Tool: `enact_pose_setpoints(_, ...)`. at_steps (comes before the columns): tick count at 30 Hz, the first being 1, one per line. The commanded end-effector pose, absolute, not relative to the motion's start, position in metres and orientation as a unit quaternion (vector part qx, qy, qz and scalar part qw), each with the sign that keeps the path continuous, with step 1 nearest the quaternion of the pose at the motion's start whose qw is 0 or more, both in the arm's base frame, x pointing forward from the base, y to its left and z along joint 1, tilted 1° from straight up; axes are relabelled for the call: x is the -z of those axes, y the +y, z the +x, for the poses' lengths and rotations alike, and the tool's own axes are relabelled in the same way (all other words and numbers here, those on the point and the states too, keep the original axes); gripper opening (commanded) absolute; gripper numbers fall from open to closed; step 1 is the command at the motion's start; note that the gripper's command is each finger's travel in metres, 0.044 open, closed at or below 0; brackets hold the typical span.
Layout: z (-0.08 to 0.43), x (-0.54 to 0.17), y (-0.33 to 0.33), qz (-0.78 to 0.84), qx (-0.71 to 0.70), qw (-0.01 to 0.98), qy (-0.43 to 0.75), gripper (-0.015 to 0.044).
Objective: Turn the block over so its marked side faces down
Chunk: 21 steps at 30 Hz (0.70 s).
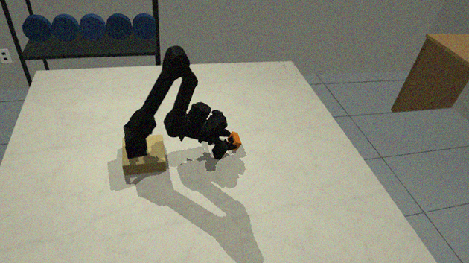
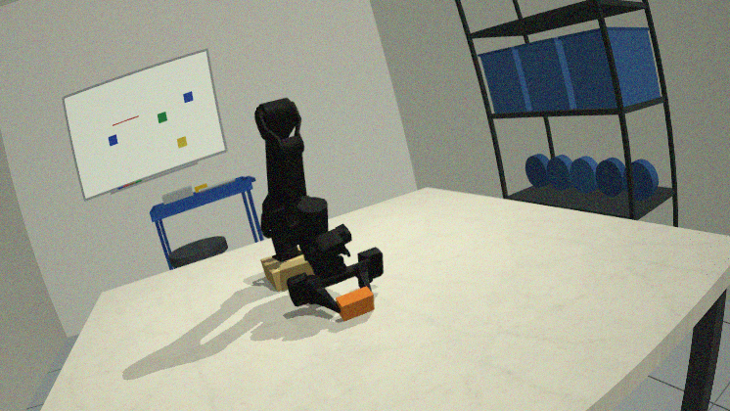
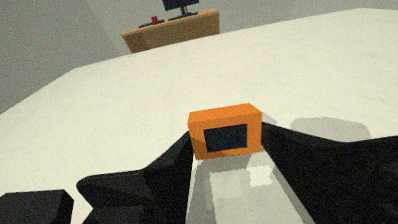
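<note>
An orange block is held between the fingertips of my gripper, which is shut on its two ends. A dark rectangular mark on one broad side faces the wrist camera, back toward my palm. My gripper reaches forward nearly level, so the marked side faces sideways toward the arm's base. The block is low over the pale table. The frames do not plainly show whether its lower edge touches it.
The arm stands on a yellowish base block behind the gripper. The table's far right edge is beyond the block in the top view. A shelf rack and a wooden desk stand away from the table.
</note>
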State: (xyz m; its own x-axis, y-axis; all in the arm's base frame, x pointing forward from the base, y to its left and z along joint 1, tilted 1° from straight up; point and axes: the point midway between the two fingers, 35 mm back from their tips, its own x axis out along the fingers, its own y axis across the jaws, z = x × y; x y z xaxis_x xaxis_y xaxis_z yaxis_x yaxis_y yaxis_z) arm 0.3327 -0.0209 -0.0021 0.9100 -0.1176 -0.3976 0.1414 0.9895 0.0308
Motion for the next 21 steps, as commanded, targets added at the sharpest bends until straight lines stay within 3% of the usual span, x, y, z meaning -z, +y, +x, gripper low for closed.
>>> enact_pose_setpoints(1,0.3243,0.0013,-0.0215,0.032,0.07,0.979,0.189,0.0)
enact_pose_setpoints(20,0.323,-0.0033,-0.0215,0.013,0.067,0.981,0.181,0.0)
enact_pose_setpoints(21,0.323,-0.0033,-0.0215,0.013,0.067,0.981,0.181,0.0026)
